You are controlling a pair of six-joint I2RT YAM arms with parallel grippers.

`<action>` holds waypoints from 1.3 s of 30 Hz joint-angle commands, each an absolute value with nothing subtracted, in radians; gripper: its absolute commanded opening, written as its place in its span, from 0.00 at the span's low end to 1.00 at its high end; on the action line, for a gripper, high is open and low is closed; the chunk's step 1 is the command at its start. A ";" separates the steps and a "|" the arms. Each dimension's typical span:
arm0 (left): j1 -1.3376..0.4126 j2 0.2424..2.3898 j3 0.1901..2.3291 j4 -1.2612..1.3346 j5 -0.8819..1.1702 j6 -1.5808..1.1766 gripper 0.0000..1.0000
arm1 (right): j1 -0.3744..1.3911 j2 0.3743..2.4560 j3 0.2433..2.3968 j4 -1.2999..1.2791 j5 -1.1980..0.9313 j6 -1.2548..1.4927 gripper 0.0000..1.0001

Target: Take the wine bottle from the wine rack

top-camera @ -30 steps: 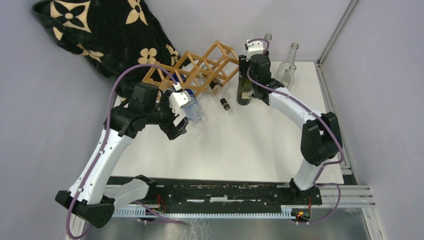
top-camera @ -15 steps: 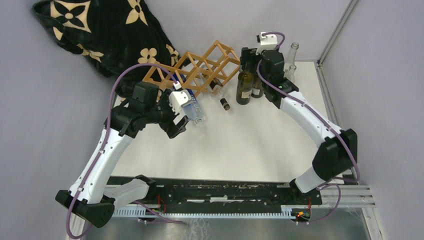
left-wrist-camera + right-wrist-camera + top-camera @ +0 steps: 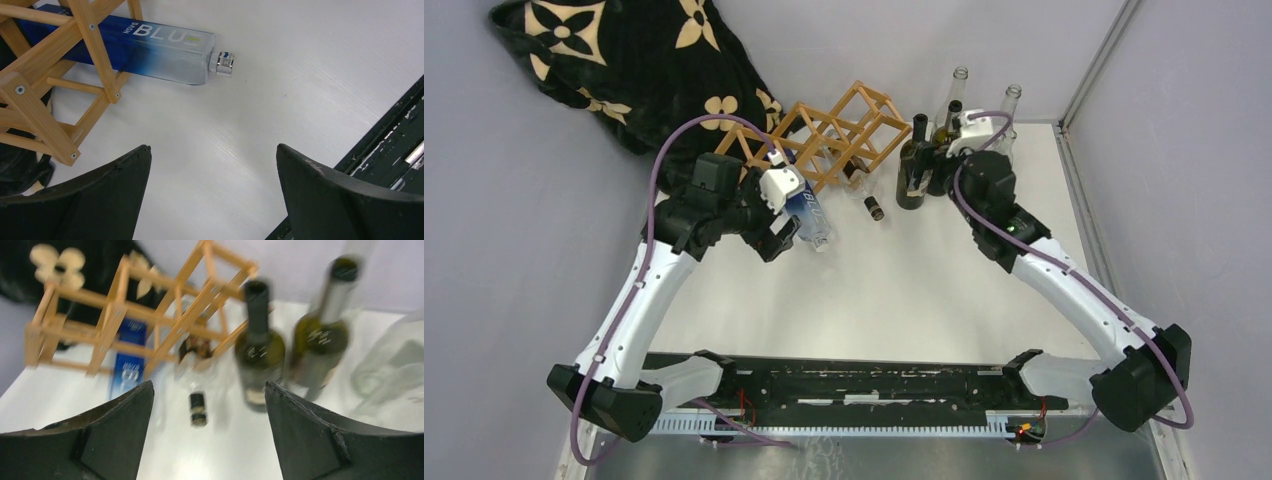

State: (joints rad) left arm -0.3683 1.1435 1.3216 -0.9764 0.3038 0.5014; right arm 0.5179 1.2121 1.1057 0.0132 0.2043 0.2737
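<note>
My left gripper (image 3: 212,150) hangs above the worktop (image 3: 300,75) with its jaws wide apart and nothing between them. The blue bottle (image 3: 150,50) lies just ahead of it. Its body runs through the lowest cell of the rack (image 3: 37,115), which stands along the far edge towards the far-left corner, and its cap (image 3: 225,62) points at the near edge.

As I judge it, the step in hand is for my right gripper to grasp the other bottle in the rack, the one with the dark neck, and slide it out. I want to come down on the dark neck, which is free of the sticks, and set the jaws across it. Then I should pull straight along its length towards the near edge so the frame does not tip or drag.

My right gripper (image 3: 209,385) is also spread and empty. It faces the dark bottles (image 3: 259,365) standing near the far-right corner and a second bottle (image 3: 198,407) lying in the rack, though that view is blurred.
</note>
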 commanded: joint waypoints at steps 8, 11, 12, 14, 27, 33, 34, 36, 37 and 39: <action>-0.196 1.154 1.301 -0.923 0.348 0.562 1.00 | 0.757 1.500 1.141 0.056 -0.110 0.369 0.98; -0.183 1.139 1.284 -0.940 0.358 0.583 1.00 | 0.778 1.620 1.193 0.086 -0.151 0.417 0.98; -0.181 1.131 1.281 -0.944 0.361 0.588 1.00 | 0.781 1.661 1.211 0.092 -0.162 0.434 0.98; -0.181 1.115 1.272 -0.953 0.371 0.600 1.00 | 0.782 1.721 1.251 0.108 -0.176 0.464 0.98; -0.181 1.021 1.165 -1.016 0.388 0.758 1.00 | 0.767 2.048 1.516 0.112 -0.100 0.518 0.98; -0.182 0.993 1.155 -1.043 0.424 0.802 1.00 | 0.745 2.175 1.630 0.086 -0.119 0.557 0.98; -0.182 0.991 1.152 -1.047 0.424 0.807 1.00 | 0.746 2.187 1.646 0.088 -0.129 0.565 0.98; -0.182 0.986 1.145 -1.048 0.423 0.818 1.00 | 0.746 2.213 1.662 0.099 -0.158 0.584 0.98; -0.182 0.984 1.142 -1.048 0.424 0.826 1.00 | 0.745 2.222 1.664 0.107 -0.166 0.594 0.98; -0.182 0.976 1.135 -1.047 0.426 0.842 1.00 | 0.745 2.234 1.656 0.135 -0.189 0.621 0.98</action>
